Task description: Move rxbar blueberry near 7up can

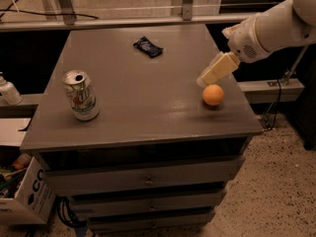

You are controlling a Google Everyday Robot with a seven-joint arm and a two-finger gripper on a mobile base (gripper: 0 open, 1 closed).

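Note:
The rxbar blueberry [147, 47] is a small dark-blue wrapper lying flat near the far edge of the grey cabinet top [138, 98]. The 7up can [80, 96] stands upright near the front left, silver top with white and green sides. My gripper [206, 78] comes in from the right on a white arm [271, 31]. It hovers over the right side of the top, just above and left of an orange ball [213, 95]. It is well to the right of the bar and holds nothing that I can see.
A white bottle [8, 91] stands on a lower ledge at the left. A cardboard box [24, 196] sits on the floor at the bottom left. A metal rail [148, 19] runs behind the cabinet. Drawers [148, 179] face front.

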